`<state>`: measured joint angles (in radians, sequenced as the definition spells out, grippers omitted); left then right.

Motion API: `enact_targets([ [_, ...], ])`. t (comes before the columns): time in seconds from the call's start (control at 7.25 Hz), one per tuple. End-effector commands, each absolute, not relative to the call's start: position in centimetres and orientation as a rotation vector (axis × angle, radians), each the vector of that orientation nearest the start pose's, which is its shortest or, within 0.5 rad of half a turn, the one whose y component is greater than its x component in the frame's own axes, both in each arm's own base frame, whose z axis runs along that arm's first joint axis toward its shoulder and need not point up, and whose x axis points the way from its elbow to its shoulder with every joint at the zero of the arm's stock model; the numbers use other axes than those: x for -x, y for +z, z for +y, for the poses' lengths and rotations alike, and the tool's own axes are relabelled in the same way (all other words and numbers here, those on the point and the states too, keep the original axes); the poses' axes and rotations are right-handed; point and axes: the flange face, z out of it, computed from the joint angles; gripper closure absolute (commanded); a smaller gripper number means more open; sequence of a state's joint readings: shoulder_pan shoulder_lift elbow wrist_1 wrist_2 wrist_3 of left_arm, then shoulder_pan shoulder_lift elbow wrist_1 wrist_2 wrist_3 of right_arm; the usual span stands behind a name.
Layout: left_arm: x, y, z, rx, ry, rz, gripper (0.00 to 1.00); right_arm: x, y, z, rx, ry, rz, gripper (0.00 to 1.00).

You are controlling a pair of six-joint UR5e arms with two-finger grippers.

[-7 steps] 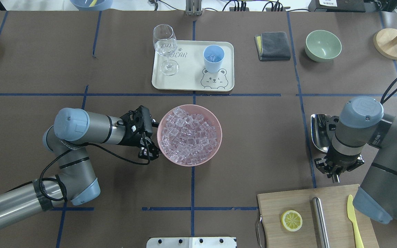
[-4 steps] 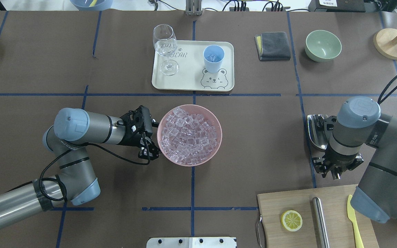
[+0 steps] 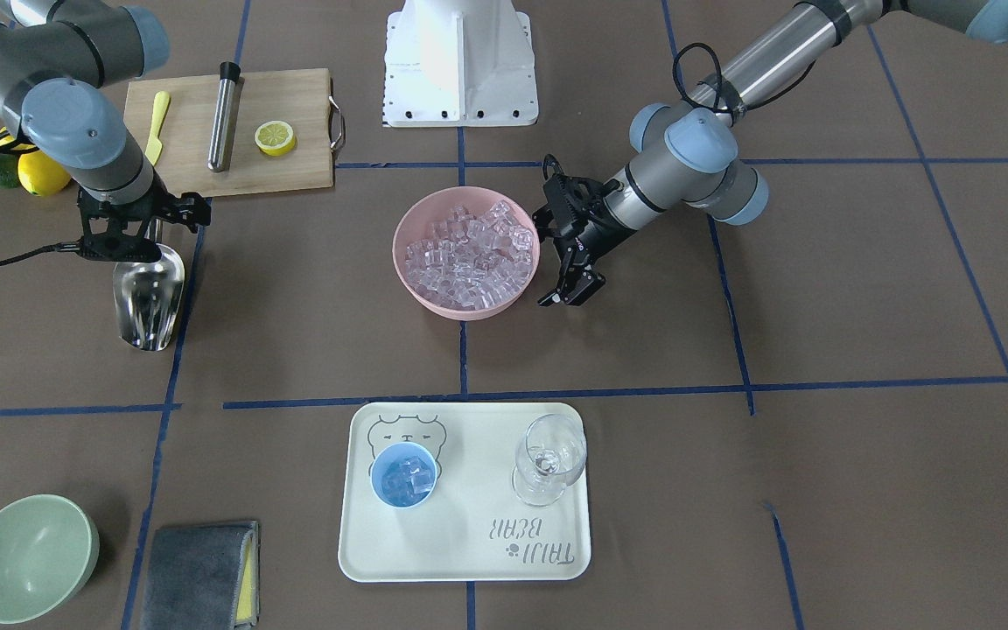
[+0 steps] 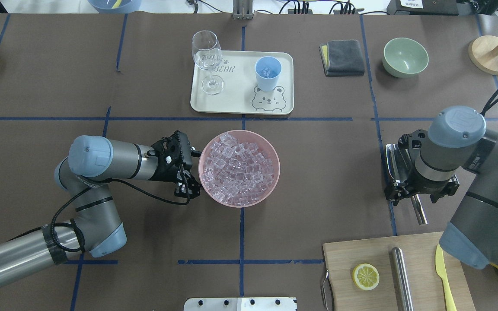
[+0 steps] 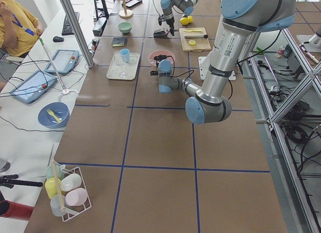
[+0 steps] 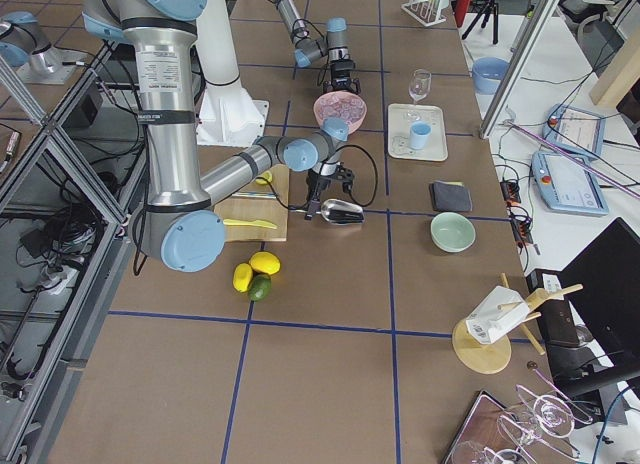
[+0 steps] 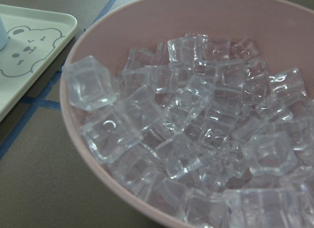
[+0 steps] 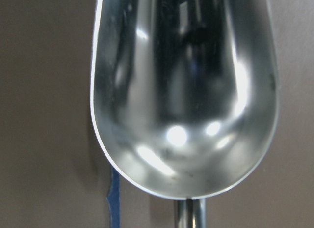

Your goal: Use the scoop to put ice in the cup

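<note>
The steel scoop [image 3: 147, 293] lies on the table at the robot's right, empty, and fills the right wrist view [image 8: 186, 90]. My right gripper [image 3: 150, 236] is over its handle [image 4: 419, 211] and looks open; its fingers are hidden in the wrist view. The light-blue cup [image 3: 402, 475] stands on the tray [image 3: 469, 542] with a few ice cubes inside. A pink bowl [image 3: 399, 245] in the middle holds many clear ice cubes [image 3: 469, 249]. My left gripper [image 3: 572, 293] is open and empty beside the bowl's rim [image 4: 278, 170].
A wine glass [image 3: 548, 459] shares the tray. A cutting board [image 3: 294, 175] with a lemon slice, a steel cylinder and a yellow knife lies in front of the scoop. A green bowl [image 3: 27, 556] and a grey cloth [image 3: 193, 573] lie far right.
My right gripper has moved away from the handle's end toward the scoop's bowl, so more of the handle shows. The scoop stays on the table. The pink bowl shifted slightly.
</note>
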<state>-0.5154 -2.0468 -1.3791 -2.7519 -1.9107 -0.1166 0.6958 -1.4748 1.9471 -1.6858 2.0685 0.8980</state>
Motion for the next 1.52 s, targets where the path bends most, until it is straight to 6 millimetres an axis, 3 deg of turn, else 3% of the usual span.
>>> enact_targets([
  [0.0,-53.8,34.1,-42.0,-1.111,1.001,1.086,0.00,28.9,41.9,-43.7,0.005,-0.001,-0.600,0.00],
  [0.14,-53.7,34.2,-42.1,-1.110,1.000,1.084,0.00,25.0,41.9,-46.0,-0.053,-0.053,-0.604,0.00],
  [0.28,-53.7,34.2,-42.1,-1.110,1.000,1.084,0.00,19.2,42.4,-48.5,-0.117,-0.115,-0.598,0.00],
  [0.41,-53.7,34.2,-42.1,-1.110,1.000,1.084,0.00,14.2,43.7,-49.6,-0.132,-0.152,-0.622,0.00],
  [0.55,-53.6,34.4,-42.0,-1.110,1.000,1.084,0.00,9.2,46.1,-49.4,-0.140,-0.197,-0.645,0.00],
  [0.97,-53.1,34.6,-42.4,-1.114,0.995,1.075,0.00,-3.3,56.4,-44.1,-0.122,-0.267,-0.663,0.00],
  [1.24,-51.0,34.5,-44.7,-1.136,0.956,1.049,0.00,-7.5,62.4,-39.3,-0.060,-0.199,-0.727,0.00],
  [1.38,-49.8,34.7,-46.1,-1.145,0.932,1.025,0.00,-8.1,63.5,-37.9,-0.035,-0.165,-0.730,0.00],
])
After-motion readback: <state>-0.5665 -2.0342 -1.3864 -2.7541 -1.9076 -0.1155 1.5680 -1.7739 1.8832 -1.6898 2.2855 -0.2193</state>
